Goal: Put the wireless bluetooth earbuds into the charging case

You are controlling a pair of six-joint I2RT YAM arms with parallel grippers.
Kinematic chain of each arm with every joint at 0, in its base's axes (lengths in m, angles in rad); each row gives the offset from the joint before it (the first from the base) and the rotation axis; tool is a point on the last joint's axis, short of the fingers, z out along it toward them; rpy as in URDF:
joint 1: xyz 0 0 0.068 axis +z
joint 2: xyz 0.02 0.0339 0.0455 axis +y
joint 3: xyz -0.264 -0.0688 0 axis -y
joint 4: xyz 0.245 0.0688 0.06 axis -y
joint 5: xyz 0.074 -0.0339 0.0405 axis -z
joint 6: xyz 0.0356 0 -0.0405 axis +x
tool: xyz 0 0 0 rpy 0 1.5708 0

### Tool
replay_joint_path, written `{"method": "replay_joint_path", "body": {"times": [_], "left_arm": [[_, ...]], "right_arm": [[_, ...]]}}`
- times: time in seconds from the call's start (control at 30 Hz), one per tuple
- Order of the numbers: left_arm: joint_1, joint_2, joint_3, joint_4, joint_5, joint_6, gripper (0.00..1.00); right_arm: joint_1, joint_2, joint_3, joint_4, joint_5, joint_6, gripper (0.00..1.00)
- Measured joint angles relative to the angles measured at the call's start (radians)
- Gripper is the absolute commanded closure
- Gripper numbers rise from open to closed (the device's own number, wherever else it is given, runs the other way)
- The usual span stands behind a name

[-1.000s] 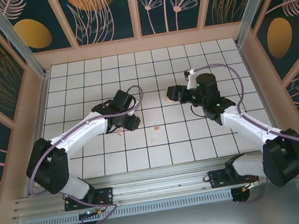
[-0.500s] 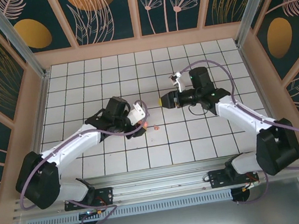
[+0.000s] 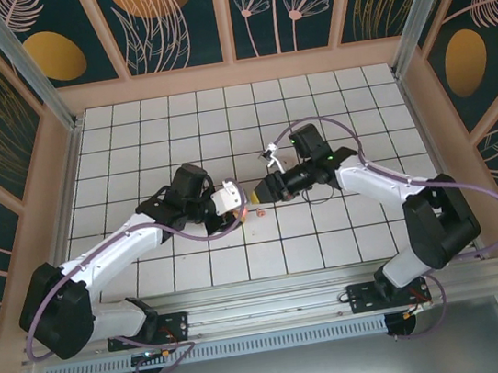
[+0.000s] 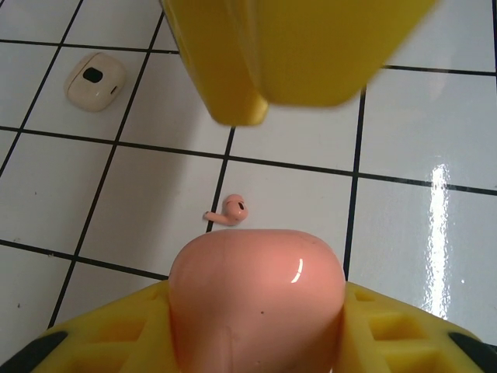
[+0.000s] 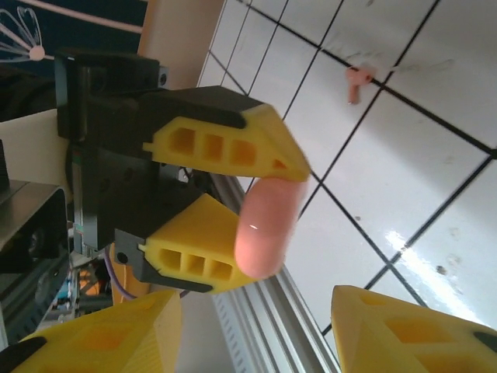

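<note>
— Since the bud (image 4: 227, 211) lies loose on the table (image 3: 329, 231), about midway between the side edges and nearer the near edge than the far one, we take it as not yet seated. How do we stand to it?

— Our left gripper (image 5: 268, 198) is clamped on the case (image 4: 256, 295), which looks closed to us, so that hand is taken. The bud sits just past the case's nose, apart from it.

— And our right gripper (image 5: 256, 311)?

— Its jaws are well apart with nothing between them. It faces the left gripper across the bud and points at the case. The bud lies on the tile beyond, off to one side of that line. We judge the right arm the free one and near enough to reach.

— The bud's long axis?

— In the left wrist view its stem runs crosswise, head to the right. We would set the right jaws across that stem, though the lid may need opening first.

— The second bud?

— A pale piece (image 4: 95, 80) with a dark spot lies well apart. We cannot tell whether that is it.
</note>
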Motion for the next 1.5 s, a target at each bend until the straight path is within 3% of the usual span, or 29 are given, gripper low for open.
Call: {"method": "replay_joint_path", "body": {"times": [0.67, 0.77, 0.83, 0.9, 1.03, 1.17, 1.33, 1.5], "left_arm": [[0.0, -0.028, -0.009, 0.017, 0.008, 0.003, 0.72], [0.0, -0.028, -0.009, 0.018, 0.015, 0.003, 0.72], [0.0, -0.028, -0.009, 0.019, 0.013, 0.003, 0.71], [0.002, -0.03, -0.012, 0.019, 0.006, 0.003, 0.65], [0.003, -0.042, -0.021, 0.032, -0.017, -0.008, 0.48], [0.003, -0.053, -0.022, 0.063, -0.033, -0.047, 0.45], [0.003, -0.113, -0.062, 0.153, -0.071, -0.134, 0.36], [0.003, -0.182, -0.124, 0.294, -0.078, -0.256, 0.37]], "right_arm": [[0.085, 0.108, 0.052, 0.002, -0.003, 0.012, 0.53], [0.088, 0.114, 0.054, 0.007, -0.003, 0.017, 0.59], [0.088, 0.118, 0.056, 0.016, -0.008, 0.027, 0.74], [0.09, 0.118, 0.058, 0.028, -0.009, 0.034, 0.81], [0.09, 0.116, 0.058, 0.051, -0.003, 0.04, 0.84], [0.083, 0.063, 0.024, 0.112, 0.034, 0.035, 0.85], [0.029, -0.11, -0.097, 0.259, 0.07, 0.034, 0.86], [-0.037, -0.242, -0.221, 0.409, 0.094, 0.021, 0.88]]}}
